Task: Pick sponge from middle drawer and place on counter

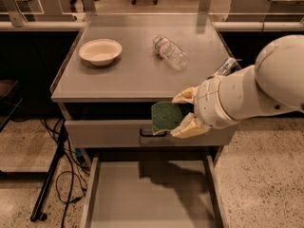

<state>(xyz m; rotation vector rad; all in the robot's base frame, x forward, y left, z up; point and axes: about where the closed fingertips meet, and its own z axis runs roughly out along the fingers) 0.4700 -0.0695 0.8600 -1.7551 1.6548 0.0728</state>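
Observation:
My gripper [184, 113] is shut on the sponge [165, 116], whose dark green face points at the camera. It holds the sponge in front of the counter's front edge, above the open middle drawer [151, 194]. The drawer floor is bare, with the arm's shadow on it. The counter [133, 70] is a flat grey top just behind and left of the sponge. One pale finger [191, 127] lies under the sponge and the other over it.
On the counter lie a white bowl [100, 51] at the left, a clear plastic bottle [170, 52] in the middle and a silver can [225, 68] at the right, partly hidden by my arm. A closed drawer front with a dark handle [152, 134] sits below the sponge.

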